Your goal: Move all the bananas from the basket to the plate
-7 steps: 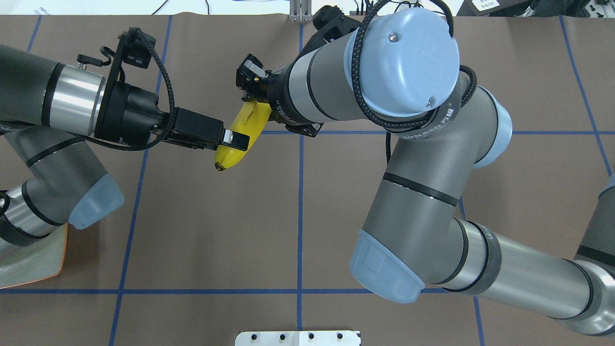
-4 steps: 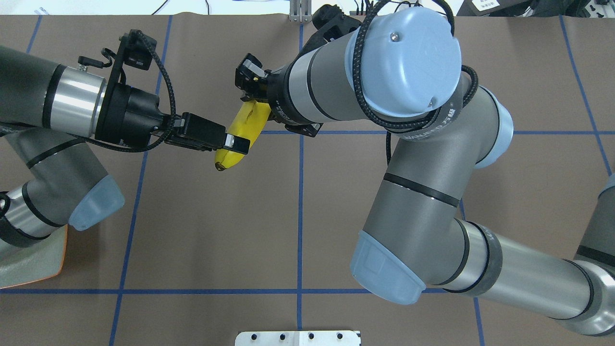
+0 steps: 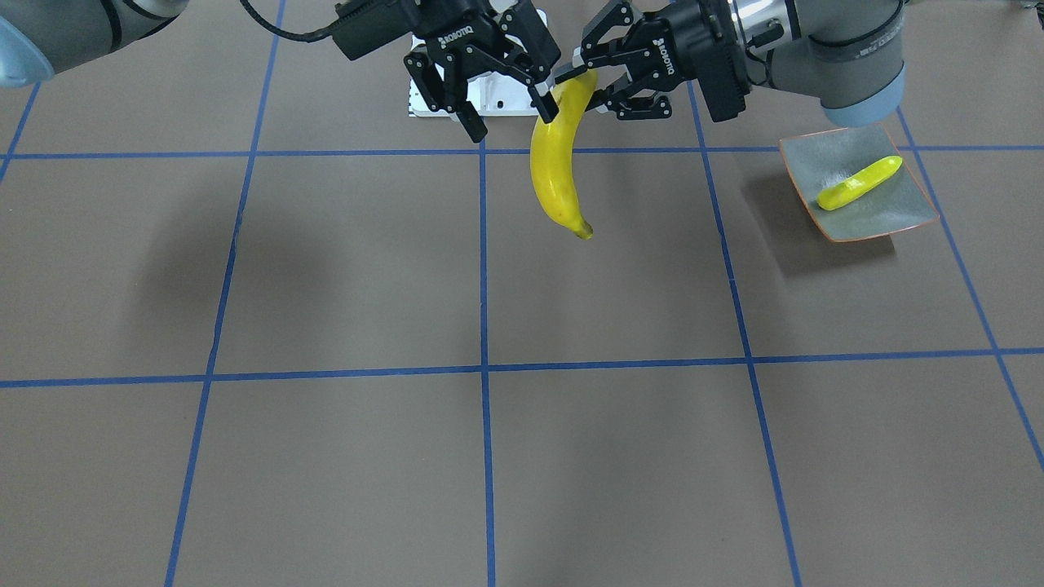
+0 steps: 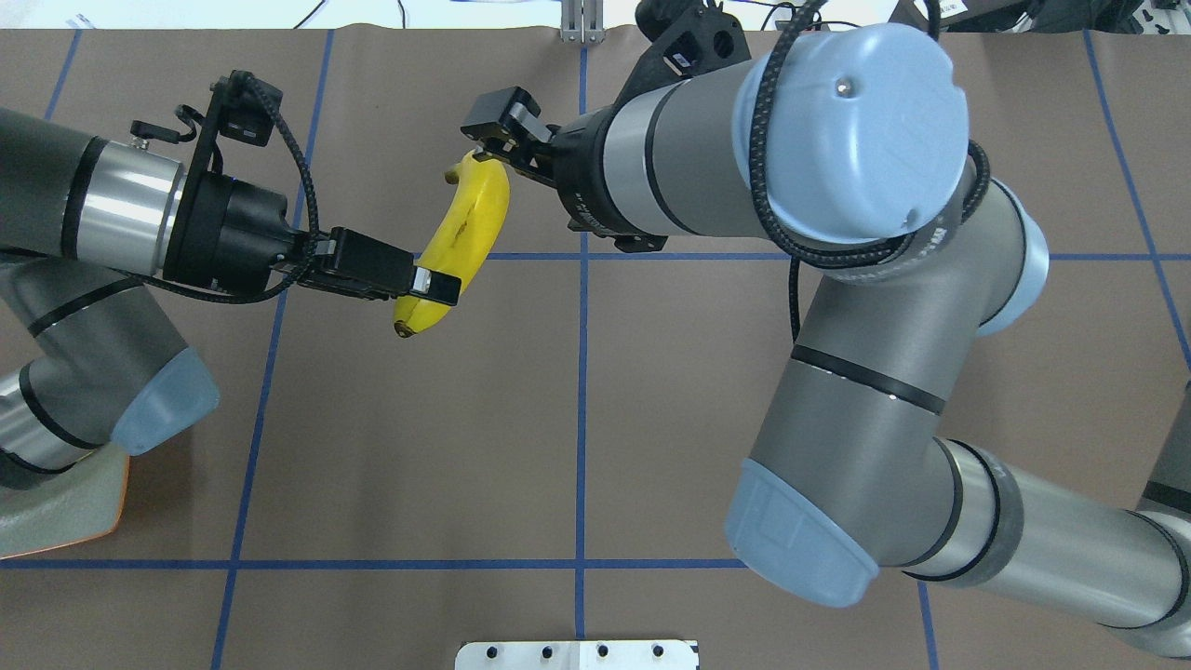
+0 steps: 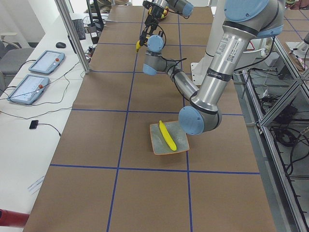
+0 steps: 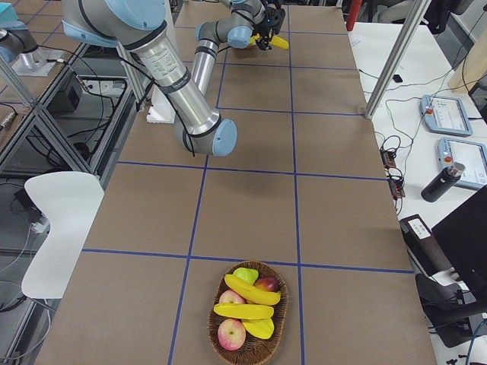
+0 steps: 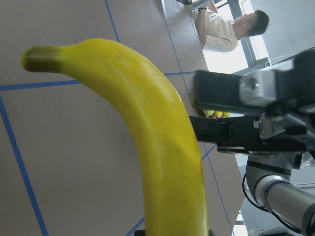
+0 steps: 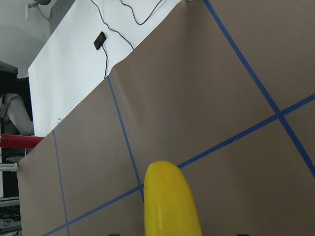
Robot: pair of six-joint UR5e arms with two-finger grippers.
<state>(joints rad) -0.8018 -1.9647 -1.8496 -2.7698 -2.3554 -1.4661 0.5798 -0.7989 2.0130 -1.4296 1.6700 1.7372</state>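
Banana (image 3: 550, 163) is held in the air over the table (image 3: 326, 269) by the left hand (image 3: 584, 88), which is clamped on its robot-side end. Long axis runs roughly near-far, with the free dark-tipped end pointing away from the robot. Right hand (image 3: 506, 114) is spread wide just beside it. Second banana (image 3: 860, 183) lies on the plate (image 3: 897, 220).

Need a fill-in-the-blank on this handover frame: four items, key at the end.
1. The left gripper holds the raised banana; the right gripper beside it is not shut but ___.
2. The plate holds exactly ___ banana.
3. The plate's thin rim is ___.
4. The plate lies on the side of the robot's ___ arm.
Missing words: open; one; orange; left.
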